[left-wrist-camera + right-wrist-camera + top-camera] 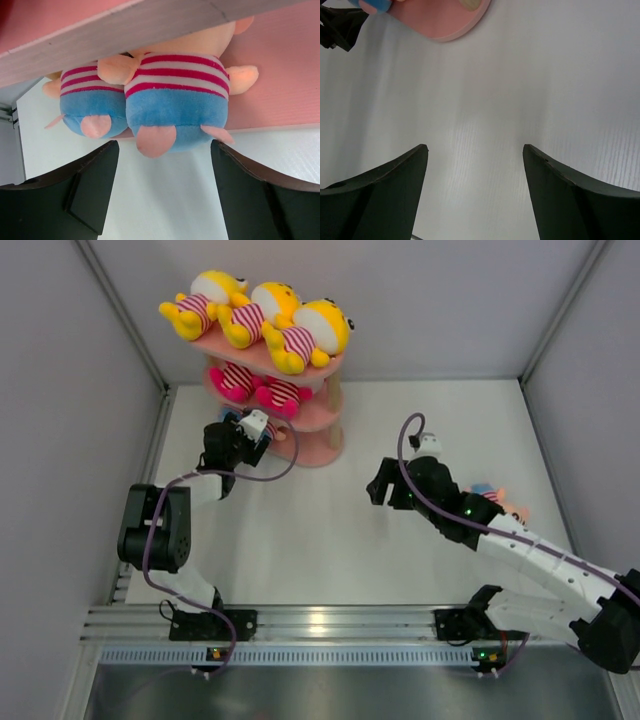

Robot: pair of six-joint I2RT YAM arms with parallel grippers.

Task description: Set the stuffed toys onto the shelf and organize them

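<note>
The pink shelf (322, 418) stands at the back left. Three yellow toys (262, 310) lie on its top board and two pink-and-white toys (260, 386) on the middle board. In the left wrist view two peach-faced toys with blue bottoms (175, 100) (92, 107) sit side by side on the bottom board (280, 75). My left gripper (165, 165) (262, 436) is open and empty just in front of them, not touching. A third peach-faced toy (503, 502) lies on the table at the right, partly hidden behind my right arm. My right gripper (475, 150) (380, 490) is open and empty over bare table.
Grey walls close the table on the left, back and right. The shelf's bottom board (445, 20) and my left gripper (337, 27) show at the top left of the right wrist view. A metal rail (330, 625) runs along the near edge.
</note>
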